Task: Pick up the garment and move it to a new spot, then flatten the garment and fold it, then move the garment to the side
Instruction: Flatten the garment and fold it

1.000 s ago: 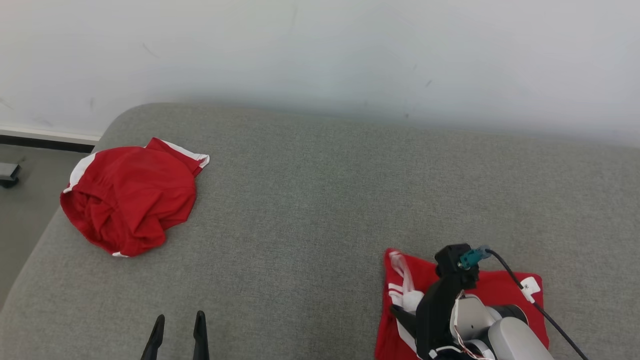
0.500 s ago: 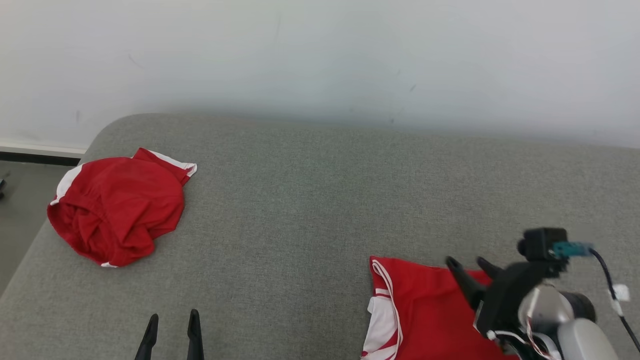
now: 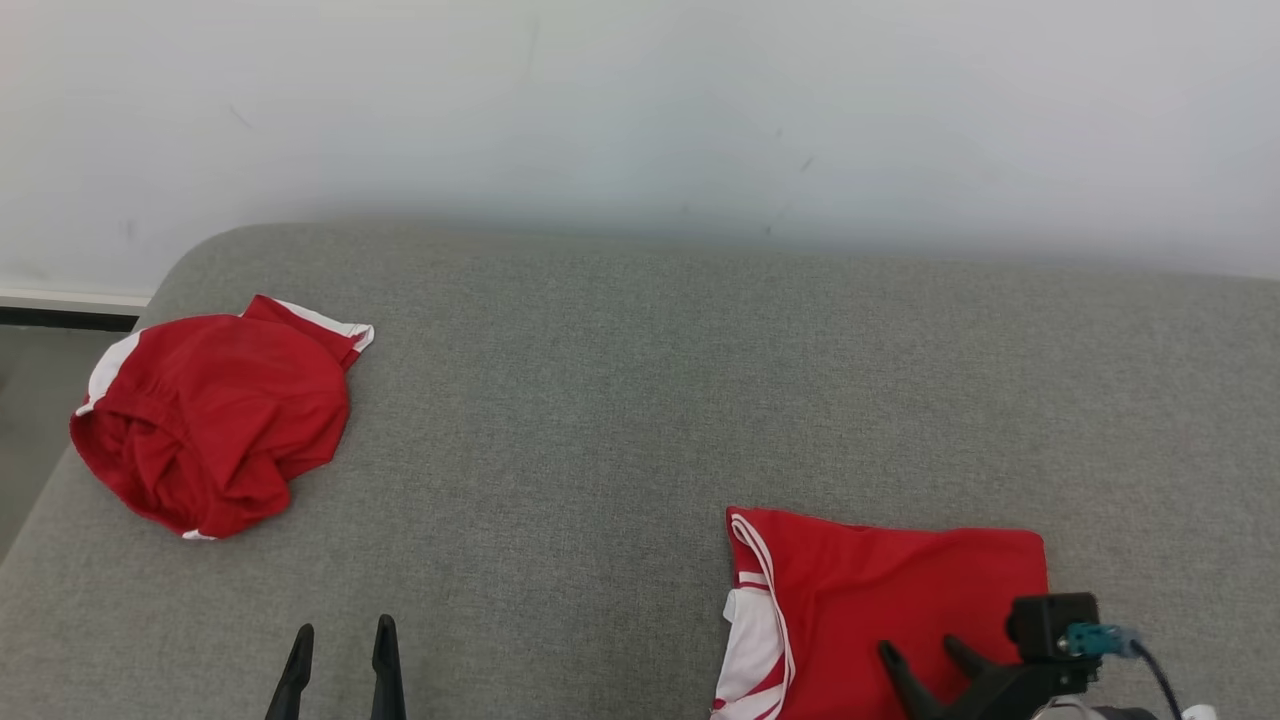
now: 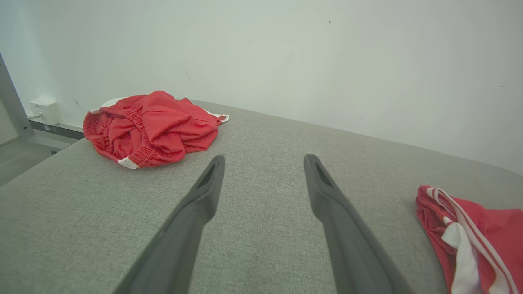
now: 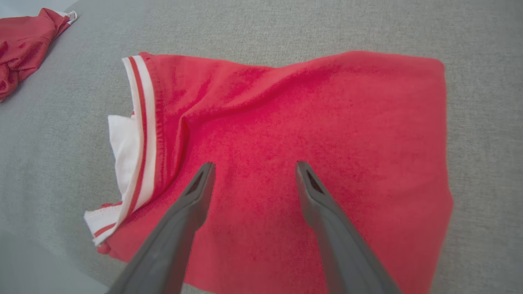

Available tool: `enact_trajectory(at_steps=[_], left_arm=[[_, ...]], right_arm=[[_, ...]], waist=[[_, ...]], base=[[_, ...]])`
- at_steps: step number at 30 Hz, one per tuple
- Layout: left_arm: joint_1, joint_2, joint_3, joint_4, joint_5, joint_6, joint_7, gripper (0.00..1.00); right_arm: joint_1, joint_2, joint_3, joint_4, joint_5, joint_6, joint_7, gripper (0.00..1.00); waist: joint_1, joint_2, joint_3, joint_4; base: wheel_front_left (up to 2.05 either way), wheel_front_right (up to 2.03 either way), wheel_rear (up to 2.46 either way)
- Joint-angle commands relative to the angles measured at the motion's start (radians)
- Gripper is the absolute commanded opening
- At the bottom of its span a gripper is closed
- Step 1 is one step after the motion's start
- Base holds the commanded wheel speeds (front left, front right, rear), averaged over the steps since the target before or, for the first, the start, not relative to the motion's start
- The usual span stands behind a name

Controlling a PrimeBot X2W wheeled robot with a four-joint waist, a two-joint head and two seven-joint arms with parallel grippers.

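Two red garments on one grey cushion (image 3: 600,400): folded garment (image 3: 900,580) flat at front right; crumpled garment (image 3: 210,410) far left; two grippers: left gripper (image 3: 343,626) fingers wide, empty; right gripper (image 3: 918,645) fingers wide over folded garment, gripping nothing.

This looks like a plain indoor test room dressed with one piece of home furniture, though the frames do not settle it. The broad grey upholstered surface (image 3: 620,400), rounded at its corner, could be a sofa seat or a mattress. It stands against a flat white wall (image 3: 640,110) marked with small scuffs. At the left a dark baseboard (image 3: 60,318) meets a grey floor (image 3: 25,400), and a white wall box (image 4: 45,110) sits beside a slanting grey metal bar (image 4: 18,118). The homely touch is laundry — a crumpled red garment (image 3: 205,410) and a folded red garment (image 3: 890,590).
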Motion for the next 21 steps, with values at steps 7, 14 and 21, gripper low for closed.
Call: enact_trajectory(at_steps=[7,14,21], left_arm=[[-0.013,-0.001,-0.003,0.005,-0.002,-0.004,-0.003,1.00],[-0.009,-0.001,-0.005,0.008,0.001,-0.007,-0.003,1.00],[0.000,-0.001,-0.005,0.010,-0.001,-0.010,-0.003,1.00]], right_arm=[[0.032,0.018,0.100,0.026,-0.027,-0.003,-0.034,1.00],[0.008,0.022,0.191,0.063,-0.028,-0.003,-0.028,1.00],[-0.008,0.023,0.273,0.084,-0.012,-0.003,-0.016,1.00]], waist=[[0.0000,0.0000,0.002,0.007],[0.0000,0.0000,-0.004,0.026],[0.0000,0.0000,-0.007,0.041]], base=[[0.00,0.00,0.00],[0.00,0.00,0.00],[0.00,0.00,0.00]])
